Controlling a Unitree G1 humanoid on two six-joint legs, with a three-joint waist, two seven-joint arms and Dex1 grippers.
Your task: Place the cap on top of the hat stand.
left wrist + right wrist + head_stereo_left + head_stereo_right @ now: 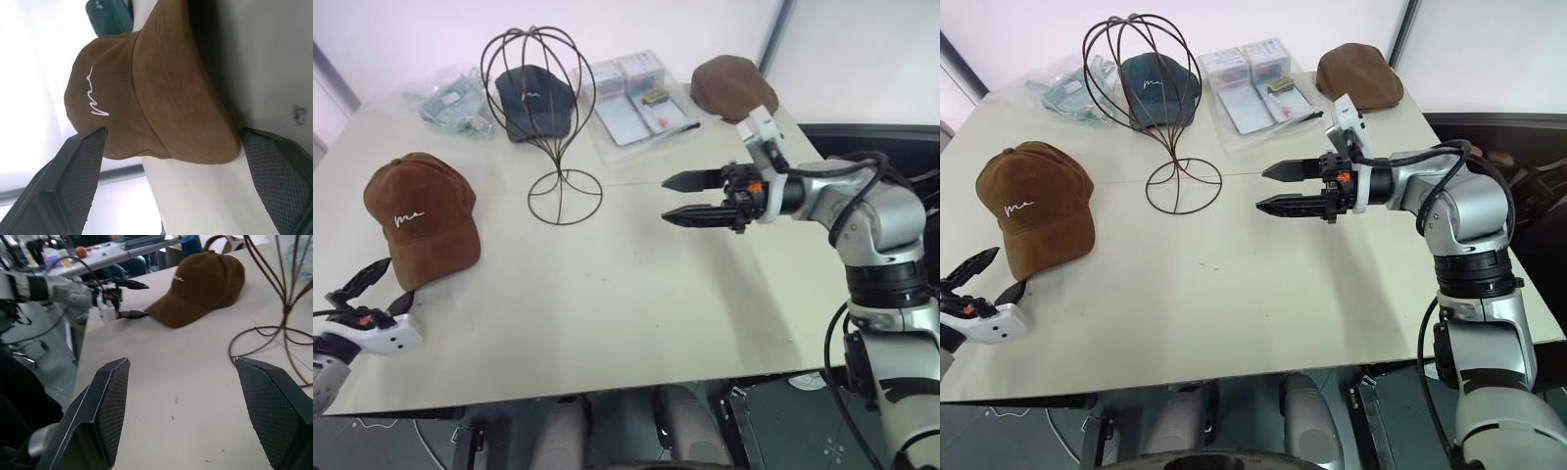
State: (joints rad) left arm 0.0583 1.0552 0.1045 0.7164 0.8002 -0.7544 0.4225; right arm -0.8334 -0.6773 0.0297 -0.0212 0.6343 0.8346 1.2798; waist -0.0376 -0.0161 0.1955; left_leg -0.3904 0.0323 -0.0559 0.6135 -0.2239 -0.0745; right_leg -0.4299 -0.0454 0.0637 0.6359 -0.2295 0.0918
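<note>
- Brown cap [419,217] with white script lies on the bench [636,304] at its left side, brim toward the near edge, crown up.
- Hat stand [543,117], a dark wire cage on a slim stem with ring base, stands upright mid-bench toward the far side, well apart from the cap. Nothing sits on it.
- Left tool [377,284] is at the near left bench edge, just beside the cap's brim; fingers apart, nothing between them. In the left wrist view the brim lies ahead of the spread fingers [73,166].
- Right tool [690,198] hovers above mid-bench, pointing toward the stand's base; fingers apart, empty.
- Behind the stand: dark navy cap [533,98]; plain brown cap [732,86] at far right; clear packets [641,103] between them.
</note>
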